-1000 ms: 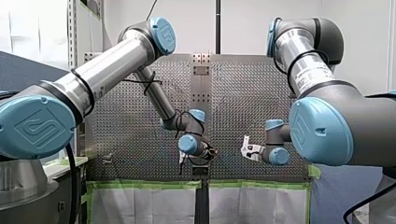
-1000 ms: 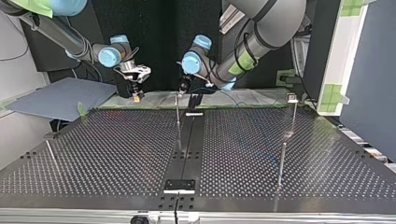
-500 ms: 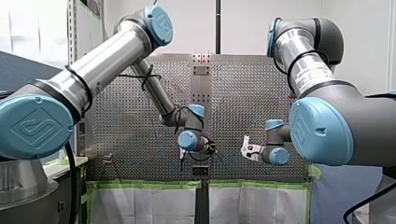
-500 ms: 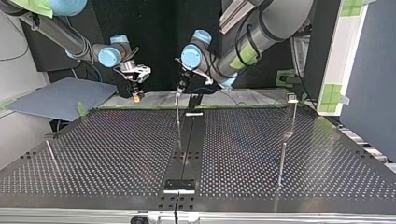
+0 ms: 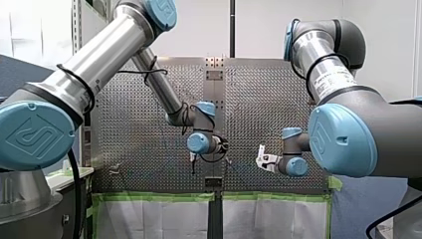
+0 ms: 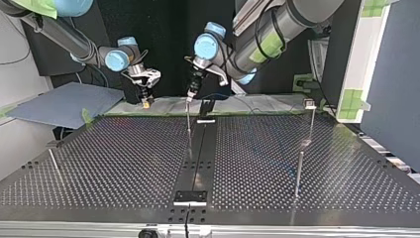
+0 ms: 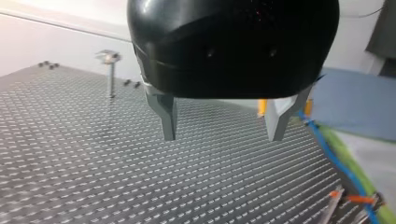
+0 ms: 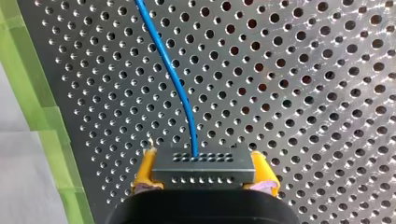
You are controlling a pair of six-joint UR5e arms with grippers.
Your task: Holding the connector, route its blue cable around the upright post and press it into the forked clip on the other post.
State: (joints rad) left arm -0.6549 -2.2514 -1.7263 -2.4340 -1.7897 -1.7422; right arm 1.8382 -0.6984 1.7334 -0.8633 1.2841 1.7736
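Perforated metal table [image 6: 124, 158] filled the top view. At its left, my right gripper [image 6: 144, 97] hung over the table's far edge, its yellow pads [image 8: 145, 170] clamped on the short ends of the dark connector [image 8: 203, 168]. That block looked rigid and light, so the end-on pinch seemed a sound hold. Its blue cable [image 8: 175, 79] left the front face and curved away over the holes; thin and springy, it would likely bend readily yet resist staying put. Mid-view, my left gripper [image 6: 190, 93] hovered above the upright post [image 6: 188, 121], metal fingers [image 7: 166, 116] spread wide and empty. At the right stood the headed post [image 6: 310, 116], probably the clip's
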